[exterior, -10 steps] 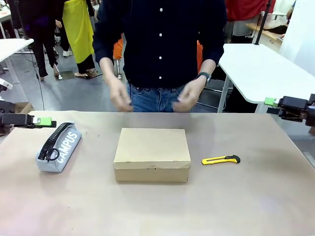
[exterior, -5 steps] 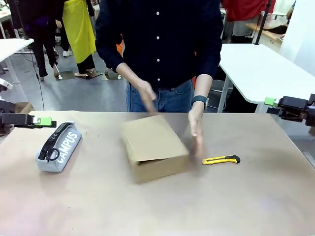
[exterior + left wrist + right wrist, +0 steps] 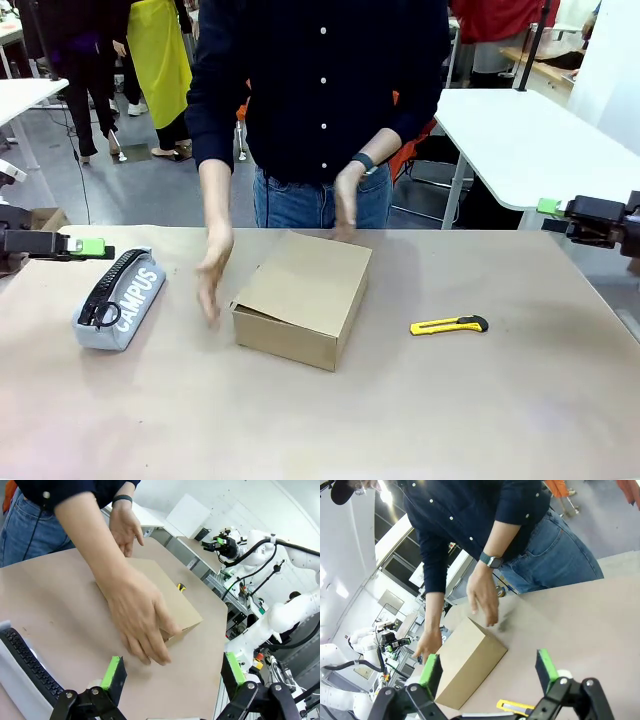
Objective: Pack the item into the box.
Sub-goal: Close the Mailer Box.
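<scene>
Both grippers, left (image 3: 172, 672) and right (image 3: 488, 671), stand spread wide and empty at the table edges. Mid-table the closed cardboard box (image 3: 303, 297) sits skewed between a person's hands (image 3: 211, 272); yellow utility knife (image 3: 449, 325) lies beside it, "CAMPUS" pouch (image 3: 120, 298) opposite.

Box (image 3: 304, 297) lies between pouch (image 3: 120, 299) and knife (image 3: 449, 325)

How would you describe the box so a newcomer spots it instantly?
Start at the brown table and look to its middle, in front of the person in the dark shirt. The box sits there, turned at an angle, between the person's two hands. It is plain brown cardboard and the largest item, unlike the grey CAMPUS pouch on one side and the slim yellow utility knife on the other.
</scene>
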`<state>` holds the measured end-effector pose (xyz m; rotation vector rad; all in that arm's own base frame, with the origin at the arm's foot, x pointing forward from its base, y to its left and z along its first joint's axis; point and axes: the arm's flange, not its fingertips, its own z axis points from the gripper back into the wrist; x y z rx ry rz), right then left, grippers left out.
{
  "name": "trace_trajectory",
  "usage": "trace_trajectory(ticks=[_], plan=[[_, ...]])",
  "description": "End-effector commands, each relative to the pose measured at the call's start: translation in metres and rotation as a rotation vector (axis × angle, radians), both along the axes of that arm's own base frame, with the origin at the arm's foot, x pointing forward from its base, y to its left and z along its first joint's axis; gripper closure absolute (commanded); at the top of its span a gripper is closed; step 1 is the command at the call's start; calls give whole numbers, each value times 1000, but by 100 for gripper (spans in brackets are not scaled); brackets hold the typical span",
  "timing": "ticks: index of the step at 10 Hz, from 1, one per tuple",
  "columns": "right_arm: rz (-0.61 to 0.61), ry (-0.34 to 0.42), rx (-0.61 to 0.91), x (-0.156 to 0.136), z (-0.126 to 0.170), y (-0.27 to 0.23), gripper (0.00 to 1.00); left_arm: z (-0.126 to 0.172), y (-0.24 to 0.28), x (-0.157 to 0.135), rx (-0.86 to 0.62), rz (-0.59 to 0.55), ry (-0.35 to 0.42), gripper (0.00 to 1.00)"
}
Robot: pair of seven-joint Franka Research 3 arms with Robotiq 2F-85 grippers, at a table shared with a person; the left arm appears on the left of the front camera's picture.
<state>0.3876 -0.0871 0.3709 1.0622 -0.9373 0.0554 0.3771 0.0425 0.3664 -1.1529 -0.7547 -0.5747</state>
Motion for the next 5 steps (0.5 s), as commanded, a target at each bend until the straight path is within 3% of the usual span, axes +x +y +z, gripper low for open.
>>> trace_trajectory(ticks=[1, 5], plan=[[-2, -1, -10, -1, 3, 0, 0, 2, -1, -1, 9, 1, -5, 0], [-2, -1, -10, -1, 3, 0, 0, 2, -1, -1, 9, 1, -5, 0]])
